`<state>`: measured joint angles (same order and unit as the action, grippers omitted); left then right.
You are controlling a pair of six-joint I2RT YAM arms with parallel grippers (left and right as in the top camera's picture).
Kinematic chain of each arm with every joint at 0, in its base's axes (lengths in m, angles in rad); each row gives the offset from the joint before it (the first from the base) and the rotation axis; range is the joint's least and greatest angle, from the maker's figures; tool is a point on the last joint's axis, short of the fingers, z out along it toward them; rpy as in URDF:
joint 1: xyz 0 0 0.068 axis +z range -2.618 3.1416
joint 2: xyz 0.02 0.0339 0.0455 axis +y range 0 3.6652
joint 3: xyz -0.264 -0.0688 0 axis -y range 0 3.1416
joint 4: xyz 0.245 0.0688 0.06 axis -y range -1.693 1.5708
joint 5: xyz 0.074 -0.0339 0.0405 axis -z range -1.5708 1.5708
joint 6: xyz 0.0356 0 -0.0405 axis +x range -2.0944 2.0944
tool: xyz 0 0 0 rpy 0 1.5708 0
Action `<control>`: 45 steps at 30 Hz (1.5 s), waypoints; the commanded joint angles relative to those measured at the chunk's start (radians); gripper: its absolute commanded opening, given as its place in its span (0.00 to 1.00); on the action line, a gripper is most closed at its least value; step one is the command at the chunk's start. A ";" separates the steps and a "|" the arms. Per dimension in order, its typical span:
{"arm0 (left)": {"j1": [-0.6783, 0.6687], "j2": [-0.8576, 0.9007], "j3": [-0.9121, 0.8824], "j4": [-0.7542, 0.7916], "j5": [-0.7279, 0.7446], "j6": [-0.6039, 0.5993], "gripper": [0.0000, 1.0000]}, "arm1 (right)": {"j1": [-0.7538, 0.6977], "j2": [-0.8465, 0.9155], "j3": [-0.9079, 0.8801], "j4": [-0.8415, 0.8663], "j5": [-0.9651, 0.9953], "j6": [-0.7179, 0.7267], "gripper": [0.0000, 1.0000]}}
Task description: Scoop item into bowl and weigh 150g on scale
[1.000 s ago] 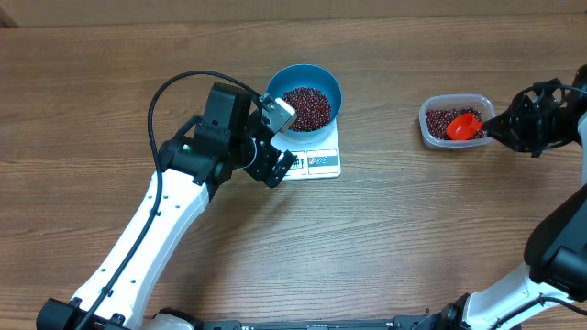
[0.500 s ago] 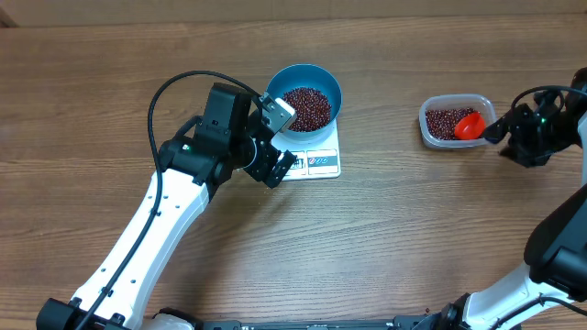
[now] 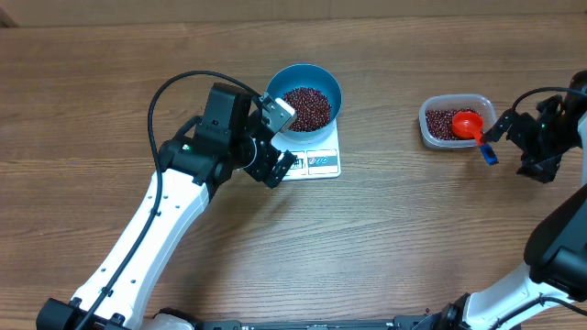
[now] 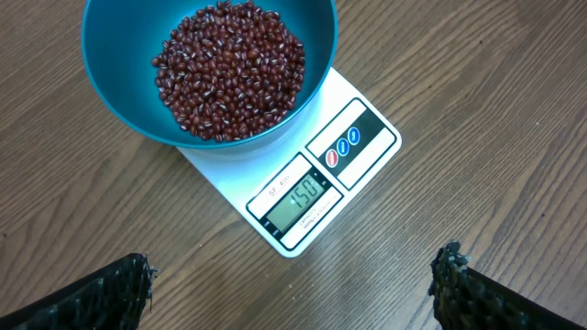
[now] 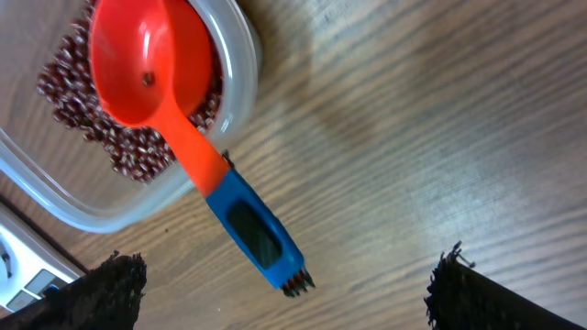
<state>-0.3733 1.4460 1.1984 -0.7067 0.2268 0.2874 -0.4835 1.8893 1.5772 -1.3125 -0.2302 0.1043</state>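
Weighing looking done: beans (image 4: 229, 69) sitting in bowl (image 4: 110, 101) on scale (image 4: 367, 137), upper centre of overhead, display showing 150. Right gripper (image 5: 289, 293) gaping wide, empty, scoop (image 5: 147, 64) lying on tub (image 5: 55, 197). Left gripper (image 4: 293, 284) hovering wide open, empty. Next: withdrawing arms, avoiding scale.

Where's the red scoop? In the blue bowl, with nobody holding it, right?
Not the blue bowl: the red scoop rests in the clear tub of beans, with nobody holding it. The right wrist view shows this.
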 commanded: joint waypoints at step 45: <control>0.000 0.000 0.021 0.003 -0.005 0.004 0.99 | 0.254 -0.650 0.045 -0.260 -0.117 -0.188 1.00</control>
<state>-0.3729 1.4460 1.1984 -0.7071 0.2272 0.2878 -0.2348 1.2396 1.6066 -1.6051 -0.3271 -0.0654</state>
